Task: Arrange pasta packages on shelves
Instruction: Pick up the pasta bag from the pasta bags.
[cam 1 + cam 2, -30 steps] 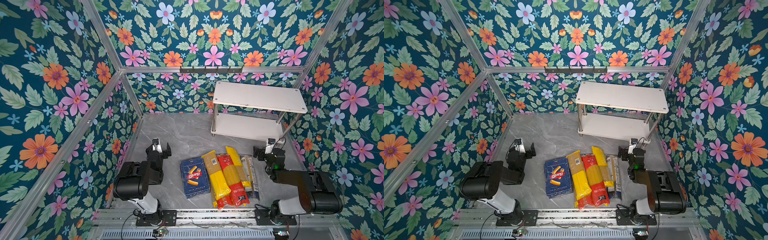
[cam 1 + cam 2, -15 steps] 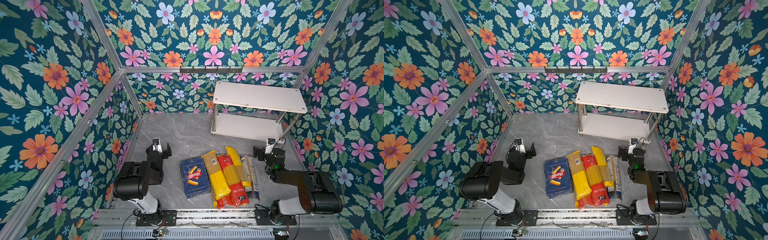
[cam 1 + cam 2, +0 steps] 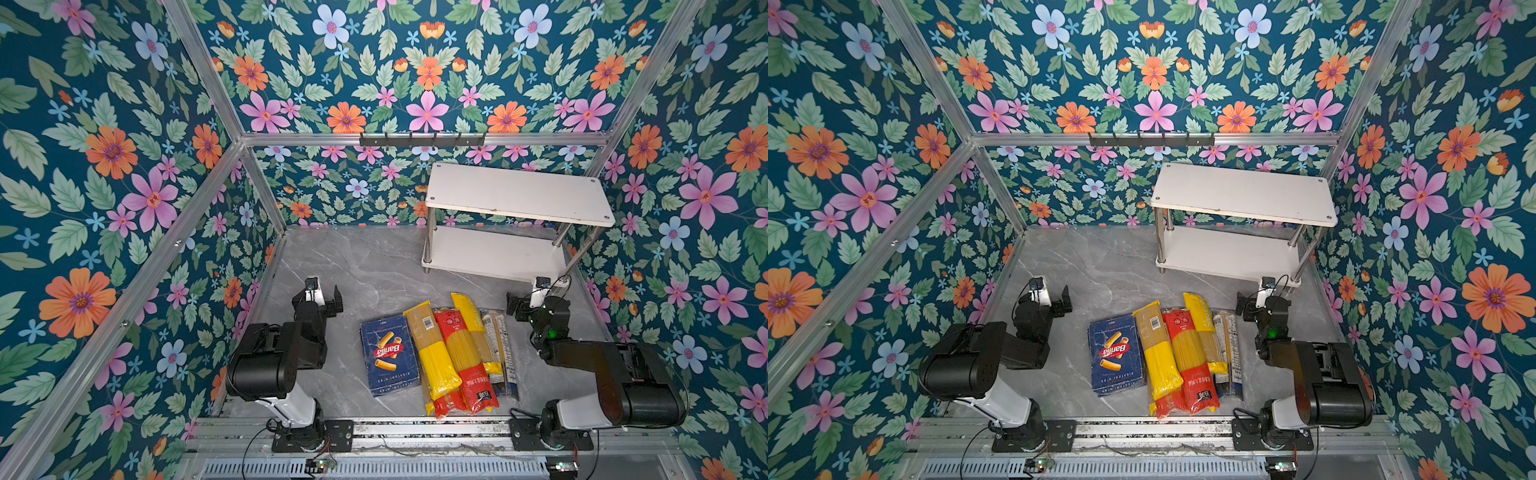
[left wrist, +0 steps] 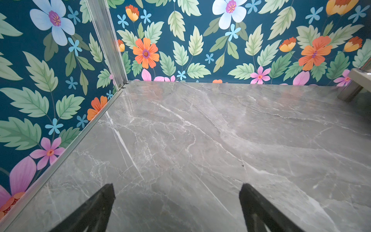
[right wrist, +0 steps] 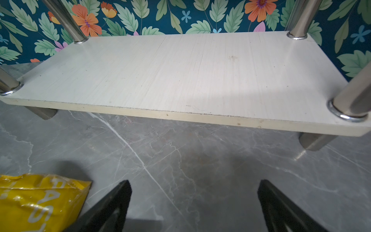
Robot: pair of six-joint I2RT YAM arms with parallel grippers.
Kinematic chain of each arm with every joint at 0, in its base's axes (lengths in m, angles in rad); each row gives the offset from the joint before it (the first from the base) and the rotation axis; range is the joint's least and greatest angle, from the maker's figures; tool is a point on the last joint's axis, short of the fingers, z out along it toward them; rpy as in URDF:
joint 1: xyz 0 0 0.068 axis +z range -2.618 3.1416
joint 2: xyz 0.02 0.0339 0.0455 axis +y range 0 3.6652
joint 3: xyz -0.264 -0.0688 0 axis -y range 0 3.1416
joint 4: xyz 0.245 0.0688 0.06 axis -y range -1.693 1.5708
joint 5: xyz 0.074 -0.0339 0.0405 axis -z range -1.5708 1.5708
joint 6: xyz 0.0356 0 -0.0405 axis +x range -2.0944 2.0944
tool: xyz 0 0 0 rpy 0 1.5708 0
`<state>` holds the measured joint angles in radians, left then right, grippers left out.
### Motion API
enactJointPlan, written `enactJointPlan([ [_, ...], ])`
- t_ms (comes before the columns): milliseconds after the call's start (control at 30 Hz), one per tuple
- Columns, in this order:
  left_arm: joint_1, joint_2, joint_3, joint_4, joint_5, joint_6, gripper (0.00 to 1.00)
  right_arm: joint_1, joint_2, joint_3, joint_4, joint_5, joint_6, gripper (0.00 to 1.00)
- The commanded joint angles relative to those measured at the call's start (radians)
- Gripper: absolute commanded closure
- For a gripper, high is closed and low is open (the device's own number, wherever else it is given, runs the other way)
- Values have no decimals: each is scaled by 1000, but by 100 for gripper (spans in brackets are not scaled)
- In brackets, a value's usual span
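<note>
On my left side, my left gripper (image 3: 323,293) hovers low over the grey marble-patterned tabletop (image 3: 365,266), its jaws spread wide and gripping nothing. In the left wrist view its two black fingers (image 4: 96,209) stand well apart with stone between them, facing the blue floral wall (image 4: 200,40).

To the right of that gripper and nearer my base, the pasta packages (image 3: 1183,357) lie flat on the tabletop, side by side. First comes the wide, flat dark-blue Barilla pack (image 3: 388,355), well apart from my left fingers. Right against its right edge lies a long yellow plastic spaghetti bag (image 3: 432,353). Next is a long red plastic spaghetti bag (image 3: 463,361), then a second narrow yellow spaghetti bag (image 3: 473,328) lying partly over its neighbours. Last is a clear plastic bag (image 3: 496,345) on a dark pack (image 3: 505,382) that I cannot make out well.

My right gripper (image 3: 525,297) sits just right of this row, near the far end of the second yellow bag, and its jaws likewise gape wide and hold nothing. In the right wrist view a corner of that bag (image 5: 40,200) lies just beside one black finger (image 5: 112,204).

Straight ahead of my right gripper stand the shelves (image 3: 515,191), two white rectangular boards on chrome metal posts (image 5: 297,20). The lower board (image 5: 180,76) is near my fingertips. Beyond, a black hook rail (image 3: 422,139) runs along the back wall.
</note>
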<state>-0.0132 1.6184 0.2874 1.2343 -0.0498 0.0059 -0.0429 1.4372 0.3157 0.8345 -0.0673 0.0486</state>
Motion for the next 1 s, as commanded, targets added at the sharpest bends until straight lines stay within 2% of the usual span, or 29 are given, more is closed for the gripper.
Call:
enactJointPlan([
  [0, 1, -2, 1, 17, 5, 0, 1, 2, 0, 1, 34, 13, -4, 1],
  [200, 0, -7, 7, 4, 6, 7, 2, -11, 2, 6, 26, -13, 8, 1],
  [267, -2, -58, 54, -128, 6, 12, 0, -14, 0, 3, 28, -16, 6, 1],
  [367, -2, -132, 91, -259, -9, 6, 5, -6, -12, 7, 23, -14, -7, 1],
  [433, -2, -165, 75, -248, -29, -1, 5, 33, -71, 49, -110, 67, -16, 1],
  [500, -4, -207, 63, -272, -55, -16, 6, 46, -126, 164, -392, 133, 33, 1],
  [567, -7, -260, 67, -311, -71, -47, 6, 49, -147, 254, -585, 157, 92, 1],
  [600, -7, -284, 66, -324, -69, -64, 6, 64, -158, 262, -616, 173, 94, 1],
  [700, -19, -364, 68, -368, -53, -109, 6, 172, -262, 230, -623, 333, 107, 1],
  [767, -38, -428, 70, -410, -63, -134, 6, 213, -354, 212, -668, 460, 225, 1],
  [833, -68, -483, 74, -450, -112, -159, 6, 210, -445, 234, -870, 516, 454, 1],
  [867, -86, -511, 79, -486, -125, -172, 6, 208, -490, 235, -934, 480, 475, 1],
  [967, -165, -580, 107, -603, -167, -195, 7, 208, -578, 220, -983, 318, 426, 1],
])
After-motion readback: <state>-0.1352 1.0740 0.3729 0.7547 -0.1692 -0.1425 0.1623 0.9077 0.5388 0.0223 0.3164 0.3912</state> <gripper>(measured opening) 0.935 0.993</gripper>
